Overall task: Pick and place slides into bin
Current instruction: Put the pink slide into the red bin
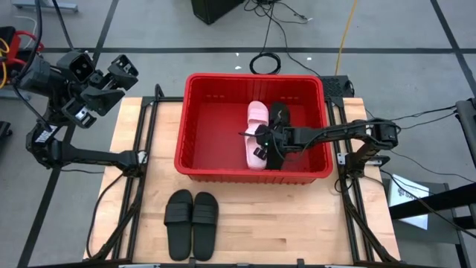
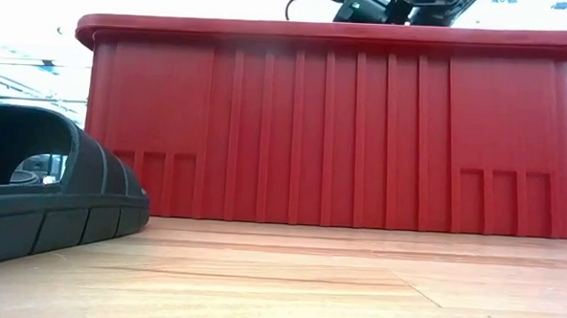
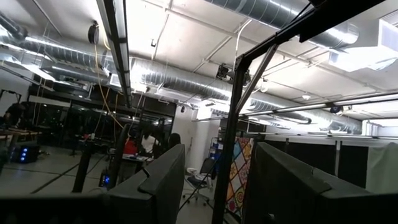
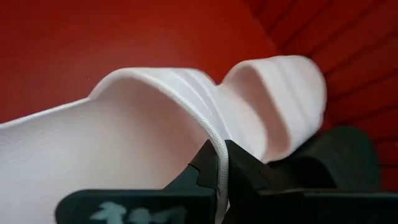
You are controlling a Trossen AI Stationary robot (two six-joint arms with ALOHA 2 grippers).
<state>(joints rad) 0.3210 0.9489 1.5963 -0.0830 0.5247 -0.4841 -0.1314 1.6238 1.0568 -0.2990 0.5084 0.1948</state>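
Right gripper is down inside the bin, fingers pinched together on the strap edge of a pink slide; the wrist view shows the thin rim of that strap caught between the closed tips. Pink slide lies with its long axis running 12 to 6, beside a black slide at its 3 o'clock, both already in the bin. Judgement: release comes next. Two more black slides sit side by side on the table at 7 o'clock from the bin, toes toward 12. Left gripper waits raised off the table's 10 o'clock corner, fingers apart, holding nothing, and is probably the nearer arm.
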